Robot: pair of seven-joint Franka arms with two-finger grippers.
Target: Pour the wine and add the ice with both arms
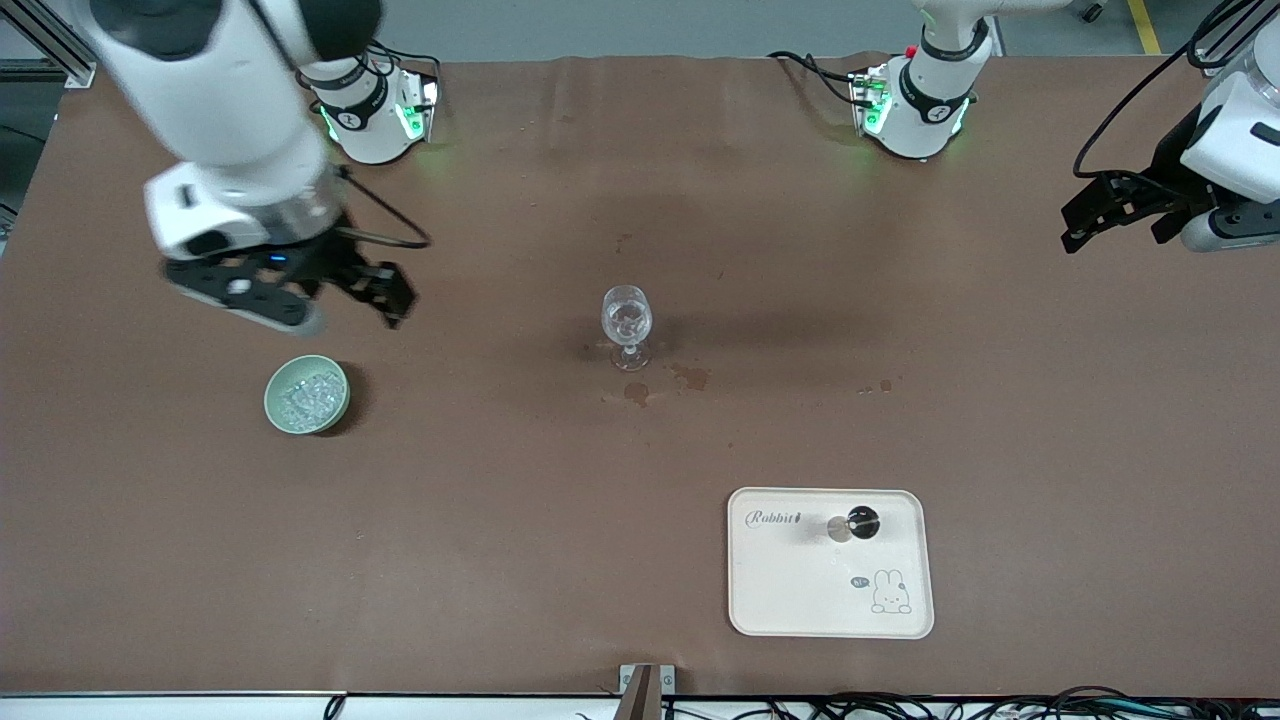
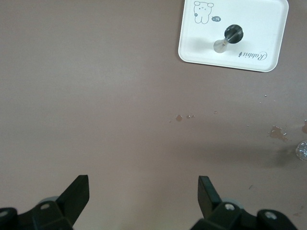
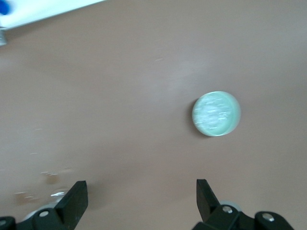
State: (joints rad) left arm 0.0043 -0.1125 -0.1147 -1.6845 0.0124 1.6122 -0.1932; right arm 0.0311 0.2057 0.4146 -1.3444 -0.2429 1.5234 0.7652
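Front view shows the ice, a heap of small clear cubes, lying in a pale green bowl on the brown table, toward the right arm's end of it. In the right wrist view the same bowl appears blurred, its contents a pale glittering mass. The right gripper hangs in the air over the bare table just beside the bowl, on the side toward the robots' bases; its black fingers stand wide apart with nothing between them. Near the middle of the table stands a clear stemmed glass, upright, well apart from the bowl; something clear glints inside it, though what it is cannot be told. A few dark wet spots mark the table just beside the foot of the glass, on the side nearer to the front camera. Nearer still to that camera, and toward the left arm's end, lies a cream tray printed with a rabbit and the word "Rabbit"; on it lies a small object with a black round head and a pale metallic part touching it. The left gripper waits in the air over the table's edge at the left arm's end, well apart from everything; its fingers are spread wide and hold nothing.
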